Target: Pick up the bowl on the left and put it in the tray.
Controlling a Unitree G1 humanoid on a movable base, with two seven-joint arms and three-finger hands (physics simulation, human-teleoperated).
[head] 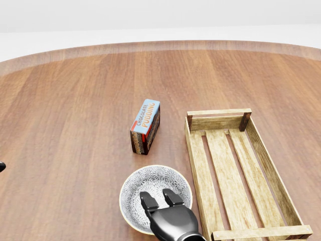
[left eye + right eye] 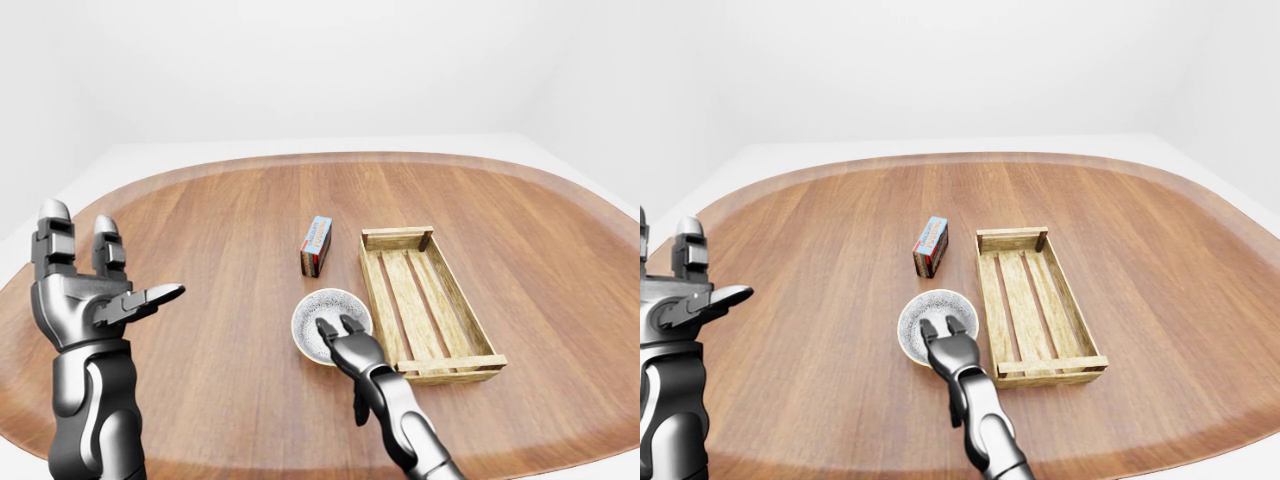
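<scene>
- the worktop (image 2: 200, 230) is a wide oval of reddish wood that fills most of each view.
- the tray (image 1: 241, 170), a slatted wooden crate, lies on it right of centre in the head view.
- the left hand (image 2: 85, 290) is raised at the left edge of the left-eye view, fingers spread wide, holding nothing, well apart from everything.
- the bowl (image 1: 138, 191), grey speckled, sits on the wood just beside the tray's left wall.
- the right hand (image 1: 159, 200) reaches over the bowl's near rim, two fingertips inside it; i cannot tell whether it grips.
- a chocolate pudding box (image 1: 145, 125) stands just above the bowl.
</scene>
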